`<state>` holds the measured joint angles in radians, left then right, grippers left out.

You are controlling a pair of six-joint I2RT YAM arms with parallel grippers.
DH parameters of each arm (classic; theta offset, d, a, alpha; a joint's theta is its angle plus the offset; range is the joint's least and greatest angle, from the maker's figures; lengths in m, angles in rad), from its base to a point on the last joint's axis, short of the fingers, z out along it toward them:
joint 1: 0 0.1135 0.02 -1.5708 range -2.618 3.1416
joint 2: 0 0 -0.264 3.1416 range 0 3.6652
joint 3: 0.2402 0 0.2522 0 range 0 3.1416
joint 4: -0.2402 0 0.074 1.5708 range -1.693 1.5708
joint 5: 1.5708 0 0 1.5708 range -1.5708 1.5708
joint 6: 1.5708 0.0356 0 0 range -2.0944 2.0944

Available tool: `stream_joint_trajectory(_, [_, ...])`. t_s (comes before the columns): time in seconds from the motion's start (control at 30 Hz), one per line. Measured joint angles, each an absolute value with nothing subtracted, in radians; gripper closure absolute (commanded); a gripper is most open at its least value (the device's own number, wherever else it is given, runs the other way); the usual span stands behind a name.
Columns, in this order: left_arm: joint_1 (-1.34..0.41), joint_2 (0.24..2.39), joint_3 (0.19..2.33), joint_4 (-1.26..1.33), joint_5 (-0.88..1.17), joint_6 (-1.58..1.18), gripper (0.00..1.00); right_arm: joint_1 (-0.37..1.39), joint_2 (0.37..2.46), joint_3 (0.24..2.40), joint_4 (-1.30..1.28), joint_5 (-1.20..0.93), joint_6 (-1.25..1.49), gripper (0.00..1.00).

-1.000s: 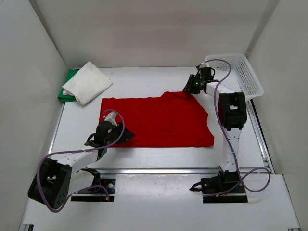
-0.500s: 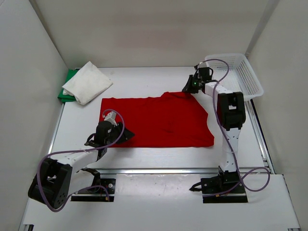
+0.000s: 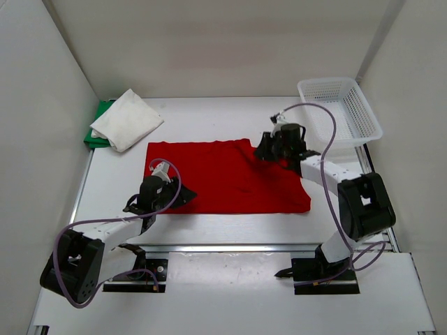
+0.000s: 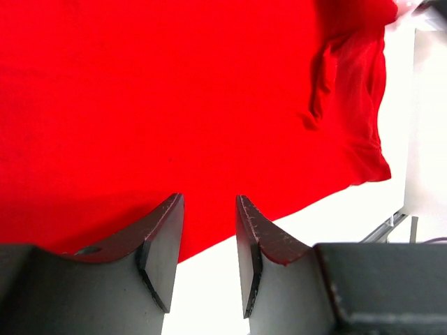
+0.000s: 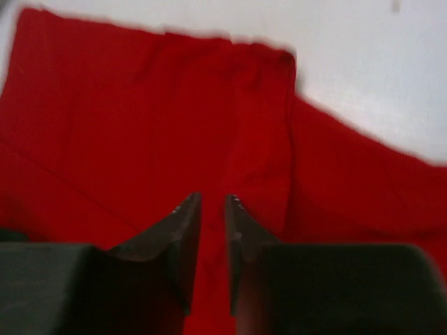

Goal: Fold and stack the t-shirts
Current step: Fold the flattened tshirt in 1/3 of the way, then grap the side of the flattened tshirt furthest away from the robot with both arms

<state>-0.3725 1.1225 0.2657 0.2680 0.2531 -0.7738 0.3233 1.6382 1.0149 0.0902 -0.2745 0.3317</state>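
From above, three t-shirts lie on the table point(image 3: 209, 112). A folded white t-shirt point(image 3: 127, 118) rests on a green t-shirt point(image 3: 96, 132) at the far left corner. A red t-shirt point(image 3: 223, 181) is spread flat mid-table, its long axis running left to right. One white mesh basket point(image 3: 363, 118) sits in the far right corner. The left gripper point(image 3: 185, 195) sits at the red shirt's near left edge, and the right gripper point(image 3: 265, 148) is over its far right part. In the left wrist view, the left gripper point(image 4: 207, 237) has its jaws partly apart with nothing clamped; the red t-shirt point(image 4: 174, 105) fills the frame, its edge crossing under the fingers, with a rumpled sleeve at top right. The right wrist view is blurred. The right gripper point(image 5: 211, 230) shows only a narrow slit between its jaws, and a raised ridge of the red t-shirt point(image 5: 105, 105) runs up from it; I cannot tell whether cloth is pinched.
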Motion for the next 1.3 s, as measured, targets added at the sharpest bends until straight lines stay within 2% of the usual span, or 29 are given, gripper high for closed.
stream_joint_trajectory(0.03, [-0.375,1.118,0.260,0.271,0.255,-0.776,0.54,0.327,1.609,0.947,0.108,-0.271,0.329,0.69])
stream_joint_trajectory(0.1, [-0.375,1.109,0.250,0.270,0.256,-0.780,0.53,0.319,1.584,0.846,0.113,-0.263,0.330,0.56])
stream_joint_trajectory(0.13, [-0.375,1.103,0.245,0.269,0.256,-0.783,0.53,0.310,1.580,0.801,0.112,-0.259,0.327,0.54])
stream_joint_trajectory(0.2, [-0.372,1.087,0.241,0.265,0.256,-0.786,0.54,0.288,1.568,0.741,0.105,-0.261,0.333,0.55])
stream_joint_trajectory(0.37, [-0.360,1.029,0.240,0.262,0.255,-0.788,0.53,0.213,1.494,0.697,0.129,-0.286,0.382,0.93])
stream_joint_trajectory(0.43, [-0.357,1.018,0.240,0.263,0.255,-0.788,0.53,0.205,1.490,0.708,0.154,-0.290,0.398,0.95])
stream_joint_trajectory(0.5, [-0.357,1.018,0.240,0.261,0.255,-0.789,0.54,0.224,1.512,0.726,0.181,-0.295,0.411,0.91])
stream_joint_trajectory(0.57, [-0.358,1.018,0.240,0.255,0.255,-0.791,0.53,0.245,1.552,0.742,0.200,-0.297,0.422,0.79])
stream_joint_trajectory(0.6, [-0.359,1.018,0.240,0.254,0.255,-0.791,0.53,0.252,1.570,0.747,0.205,-0.297,0.425,0.77])
stream_joint_trajectory(0.9, [-0.355,1.018,0.240,0.244,0.255,-0.791,0.53,0.265,1.688,0.800,0.191,-0.279,0.430,0.71])
stream_joint_trajectory(1.17, [-0.357,1.050,0.240,0.247,0.255,-0.791,0.51,0.279,1.727,0.814,0.189,-0.278,0.437,0.71])
stream_joint_trajectory(1.2, [-0.357,1.050,0.240,0.246,0.254,-0.790,0.41,0.279,1.735,0.818,0.188,-0.278,0.439,0.71])
stream_joint_trajectory(1.23, [-0.357,1.050,0.240,0.244,0.250,-0.788,0.15,0.279,1.737,0.820,0.189,-0.278,0.441,0.71])
stream_joint_trajectory(1.27, [-0.357,1.050,0.240,0.242,0.247,-0.781,0.01,0.279,1.737,0.821,0.189,-0.278,0.441,0.69])
stream_joint_trajectory(1.3, [-0.357,1.050,0.240,0.240,0.243,-0.780,0.01,0.279,1.737,0.822,0.189,-0.278,0.442,0.69])
